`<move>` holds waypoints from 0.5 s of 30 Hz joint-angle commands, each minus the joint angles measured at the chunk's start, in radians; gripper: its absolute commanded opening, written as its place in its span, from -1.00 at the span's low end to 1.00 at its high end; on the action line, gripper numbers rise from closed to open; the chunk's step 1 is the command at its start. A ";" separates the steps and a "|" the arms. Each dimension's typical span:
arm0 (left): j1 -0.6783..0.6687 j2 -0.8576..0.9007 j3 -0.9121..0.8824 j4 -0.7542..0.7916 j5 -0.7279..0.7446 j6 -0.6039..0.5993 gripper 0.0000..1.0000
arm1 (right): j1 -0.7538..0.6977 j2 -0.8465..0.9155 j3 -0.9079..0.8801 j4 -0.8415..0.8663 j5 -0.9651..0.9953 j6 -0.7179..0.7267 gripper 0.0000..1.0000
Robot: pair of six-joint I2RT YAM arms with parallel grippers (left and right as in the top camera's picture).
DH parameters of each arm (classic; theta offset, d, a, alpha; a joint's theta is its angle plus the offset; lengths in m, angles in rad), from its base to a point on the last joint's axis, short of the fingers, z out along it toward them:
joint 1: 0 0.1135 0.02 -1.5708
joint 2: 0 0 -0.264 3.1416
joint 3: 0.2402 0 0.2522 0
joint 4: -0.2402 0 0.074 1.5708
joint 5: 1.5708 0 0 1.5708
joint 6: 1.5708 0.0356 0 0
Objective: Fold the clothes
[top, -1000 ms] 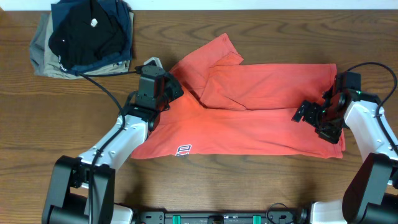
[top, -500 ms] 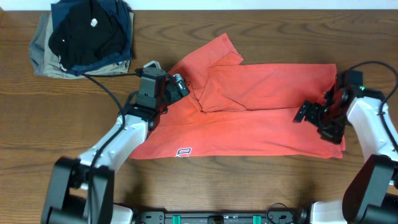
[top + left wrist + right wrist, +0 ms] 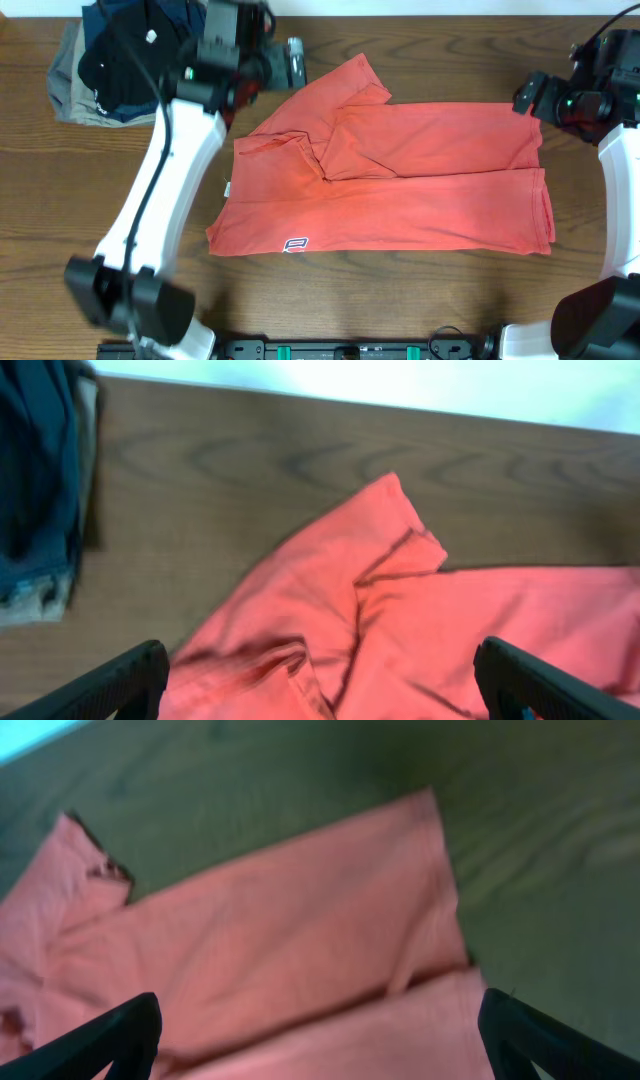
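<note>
**Supervisor:** What changed on your last move?

**Operator:** I let go with the left gripper [image 3: 295, 62]. 1 second earlier it had been pinched on the shirt's 9 o'clock side. By this moment its jaws stood wide apart with nothing between them. I had swung the arm off the cloth toward 11 o'clock, beside the stack of folded garments [image 3: 120, 60].

**Supervisor:** And the right side?

**Operator:** The right gripper [image 3: 528, 97] was also spread wide and empty. It had lifted off the 3 o'clock end and hung at about 2 o'clock, just past the shirt's corner.

**Supervisor:** Where did that leave the shirt?

**Operator:** The coral T-shirt [image 3: 420, 190] lay in the middle of the table [image 3: 400, 300], its long axis running 9 to 3. The small white logo [image 3: 295, 243] was near the 7 o'clock corner. 1 sleeve [image 3: 355, 80] poked out toward 12 o'clock. The edge I'd dropped sat rumpled at about 10 o'clock instead of lying smooth.

**Supervisor:** How far along, then?

**Operator:** I judged 1 fold was laid, not a finished bundle. With both arms clear, the next grasp probably needed to tuck that sleeve in and bring the ends inward. The rumple risked an uneven fold.
</note>
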 commanded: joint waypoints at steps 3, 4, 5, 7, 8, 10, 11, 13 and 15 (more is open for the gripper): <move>0.044 0.223 0.200 -0.019 0.021 0.103 0.96 | 0.006 0.085 0.020 0.077 0.035 -0.031 0.98; 0.049 0.261 0.225 -0.016 0.036 0.118 0.96 | 0.006 0.106 0.021 0.092 0.037 -0.036 0.99; 0.053 0.303 0.249 -0.009 0.041 0.121 0.95 | 0.006 0.138 0.026 0.106 0.039 -0.046 0.99; 0.056 0.370 0.273 0.016 0.052 0.153 0.96 | 0.006 0.188 0.038 0.124 0.061 -0.056 0.98; 0.057 0.396 0.278 0.031 0.051 0.164 0.96 | 0.006 0.217 0.048 0.127 0.094 -0.056 0.98; 0.057 0.446 0.278 0.074 0.056 0.187 0.96 | 0.006 0.274 0.071 0.122 0.175 -0.055 0.99; 0.058 0.467 0.278 0.094 0.058 0.201 0.96 | 0.006 0.296 0.082 0.115 0.207 -0.056 0.98; 0.057 0.501 0.278 0.126 0.058 0.213 0.96 | 0.006 0.341 0.097 0.106 0.246 -0.084 0.99; 0.056 0.529 0.278 0.153 0.059 0.215 0.96 | 0.006 0.372 0.097 0.106 0.264 -0.100 0.98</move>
